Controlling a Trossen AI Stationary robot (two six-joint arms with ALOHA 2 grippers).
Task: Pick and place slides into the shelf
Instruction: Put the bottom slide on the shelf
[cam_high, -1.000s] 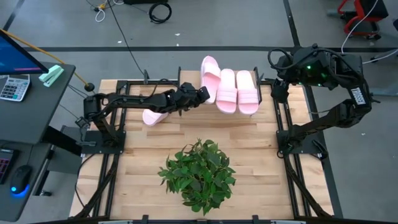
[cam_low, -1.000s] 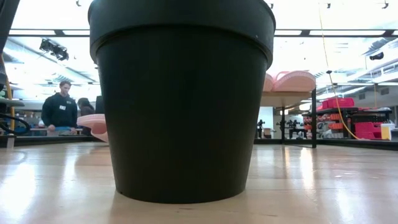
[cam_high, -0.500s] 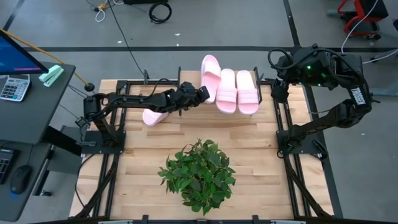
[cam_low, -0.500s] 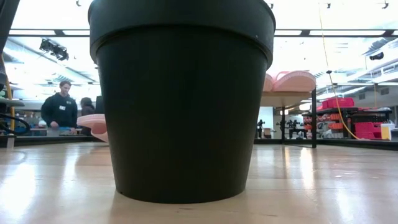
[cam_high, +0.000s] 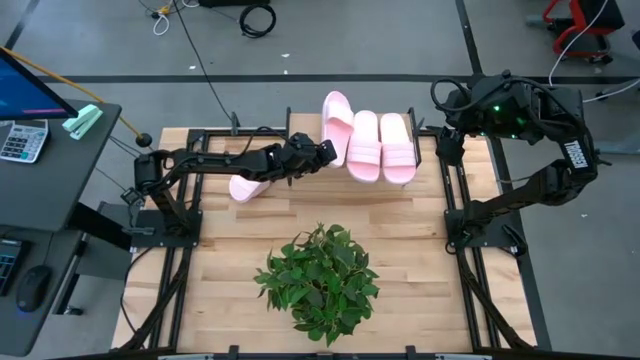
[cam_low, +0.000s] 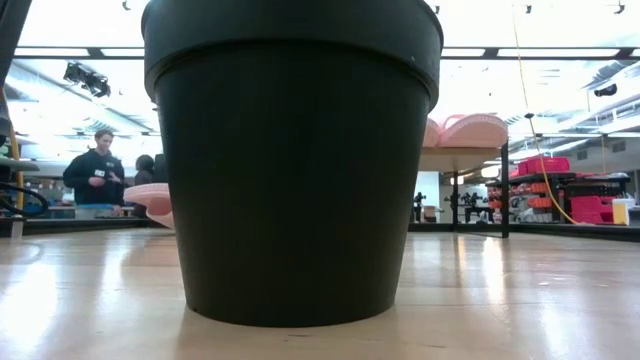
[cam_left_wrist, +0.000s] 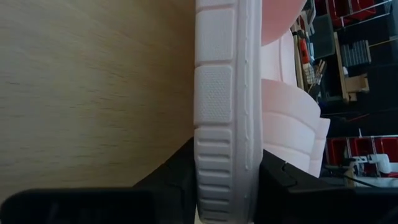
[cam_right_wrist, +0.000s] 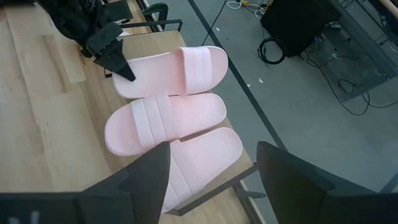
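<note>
Little has moved since the earlier frames: only the person at far left of the low view has shifted, while the left gripper stays with jaws clasping the edge of the leftmost slide on the shelf, upper centre. No legible writing shows; a black pot blocks the low view. Right gripper, jaws spread, waits upper right; a fourth slide lies on the bench.

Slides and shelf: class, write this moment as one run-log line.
left gripper: gripping third pale pink foam slide's edge on wooden-topped shelf | two slides alongside | fourth slide on table | right gripper: open, waiting
</note>
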